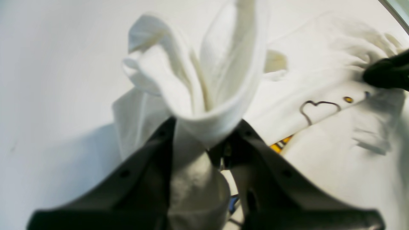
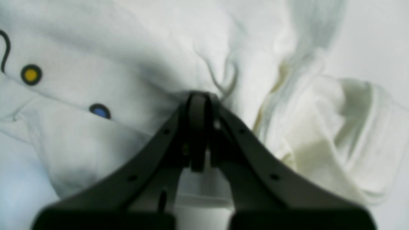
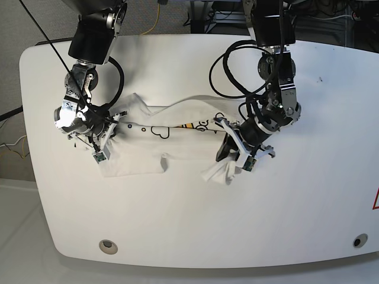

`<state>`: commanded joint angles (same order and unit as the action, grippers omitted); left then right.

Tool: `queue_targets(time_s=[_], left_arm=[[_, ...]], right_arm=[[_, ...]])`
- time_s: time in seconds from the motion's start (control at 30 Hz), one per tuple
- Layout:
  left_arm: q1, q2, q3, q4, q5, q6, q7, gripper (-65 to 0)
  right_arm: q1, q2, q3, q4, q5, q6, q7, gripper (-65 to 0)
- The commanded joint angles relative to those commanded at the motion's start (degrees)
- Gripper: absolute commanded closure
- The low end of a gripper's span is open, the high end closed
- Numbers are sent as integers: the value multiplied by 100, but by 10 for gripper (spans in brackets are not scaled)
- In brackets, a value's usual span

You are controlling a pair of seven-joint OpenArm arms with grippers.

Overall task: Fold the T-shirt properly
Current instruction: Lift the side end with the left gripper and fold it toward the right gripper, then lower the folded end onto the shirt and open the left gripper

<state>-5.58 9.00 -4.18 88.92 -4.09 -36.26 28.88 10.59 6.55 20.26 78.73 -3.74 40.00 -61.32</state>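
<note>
The white T-shirt (image 3: 177, 145) lies bunched and stretched across the middle of the table, with part of its print showing along a fold. My right gripper (image 3: 109, 133) is shut on the shirt's left end. In the right wrist view its tips (image 2: 199, 97) pinch the cloth (image 2: 127, 57) near a yellow and a blue dot. My left gripper (image 3: 230, 155) is shut on the shirt's right end. In the left wrist view it (image 1: 204, 140) holds a rolled bunch of fabric (image 1: 198, 73) raised off the table. A heart outline (image 1: 319, 107) shows on the cloth beyond it.
The white table (image 3: 189, 225) has rounded corners and a small round hole near each front corner (image 3: 107, 244). Black cables (image 3: 237, 65) hang by the left arm. The right gripper shows as a dark shape (image 1: 388, 72) in the left wrist view.
</note>
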Motion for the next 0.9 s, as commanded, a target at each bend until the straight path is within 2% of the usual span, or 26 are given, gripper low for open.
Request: queue_targets(time_s=[0.2, 0.23, 0.4, 0.5, 0.9], left_arm=[[141, 0, 800, -44, 0, 369, -492, -27], [149, 0, 949, -44, 0, 492, -580, -27], [167, 0, 1626, -167, 9, 879, -765, -27], [149, 0, 1820, -308, 0, 1037, -791, -27], [123, 0, 1811, -905, 35, 1099, -1081, -27]], right_arm=[[0, 0, 0, 0, 0, 0, 0, -16], [0, 0, 0, 0, 0, 0, 0, -16], [0, 0, 0, 0, 0, 0, 0, -16], [0, 0, 0, 0, 0, 0, 0, -16], [0, 0, 0, 0, 0, 0, 0, -16]])
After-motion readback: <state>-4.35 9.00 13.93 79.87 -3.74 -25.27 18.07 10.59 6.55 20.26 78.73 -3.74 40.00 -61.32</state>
